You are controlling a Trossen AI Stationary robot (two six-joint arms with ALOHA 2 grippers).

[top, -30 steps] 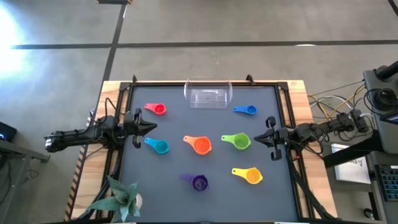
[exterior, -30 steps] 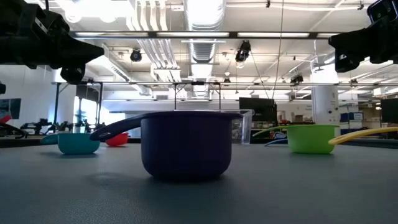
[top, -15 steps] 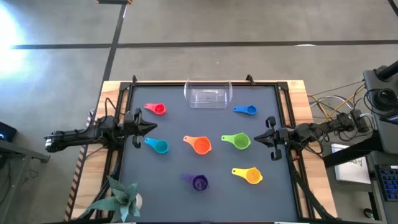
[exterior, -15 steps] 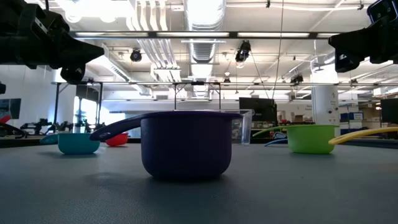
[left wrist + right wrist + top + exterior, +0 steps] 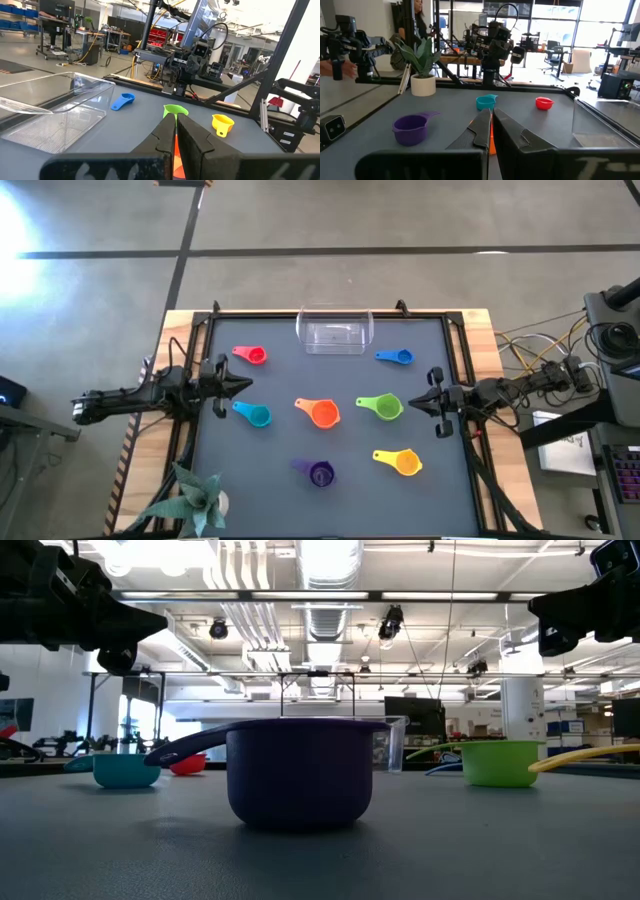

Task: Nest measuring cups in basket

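As nothing has shifted since before, we list: left tool and right tool closed, empty, at table edges; cups scattered; basket unfilled.

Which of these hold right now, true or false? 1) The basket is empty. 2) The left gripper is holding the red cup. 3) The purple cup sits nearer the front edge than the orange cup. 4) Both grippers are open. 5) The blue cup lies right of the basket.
1) True: the basket holds no cup.
2) False: the left gripper is shut on nothing; the red cup lies apart from it on the mat.
3) True: the purple cup is in front of the orange cup.
4) False: the left one and the right gripper are both shut.
5) True: the blue cup lies to the basket's right.
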